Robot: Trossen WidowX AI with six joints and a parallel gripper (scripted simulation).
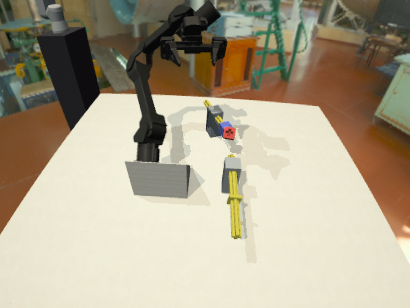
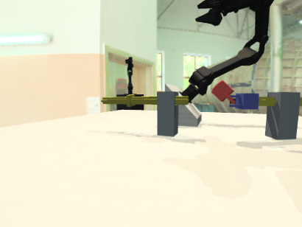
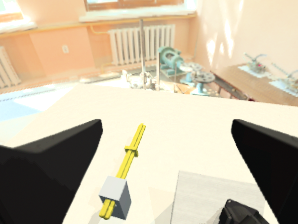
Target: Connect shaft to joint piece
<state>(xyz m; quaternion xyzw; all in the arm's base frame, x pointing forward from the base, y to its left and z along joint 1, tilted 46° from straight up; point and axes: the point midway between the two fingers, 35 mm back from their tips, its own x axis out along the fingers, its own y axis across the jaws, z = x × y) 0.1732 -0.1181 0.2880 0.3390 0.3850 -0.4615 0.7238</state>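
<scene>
The red joint piece [image 1: 229, 133] [image 2: 222, 91] sits on a blue hinge part [image 1: 226, 125] [image 2: 247, 101] at the end of the fixed yellow shaft [image 1: 207, 103] [image 2: 267, 101]. It is tilted upward, out of line with the level second shaft [image 1: 235, 220] [image 2: 147, 100] [image 3: 125, 167]. That yellow shaft has a collar and runs through the second block [image 1: 232, 164] [image 2: 166, 114] [image 3: 114, 191]. Its short inner end stands apart from the joint piece. My gripper [image 1: 196, 61] [image 2: 197, 12] [image 3: 165, 125] is wide open and empty, high above the table. The joint piece is outside the wrist view.
The dark fixed block [image 1: 213, 121] [image 2: 289, 116] holds the first shaft at the far side. A grey wedge [image 1: 157, 180] [image 2: 189, 119] [image 3: 210, 200] stands beside the arm's base, left of the second block in the top view. The pale table [image 1: 125, 260] carries everything.
</scene>
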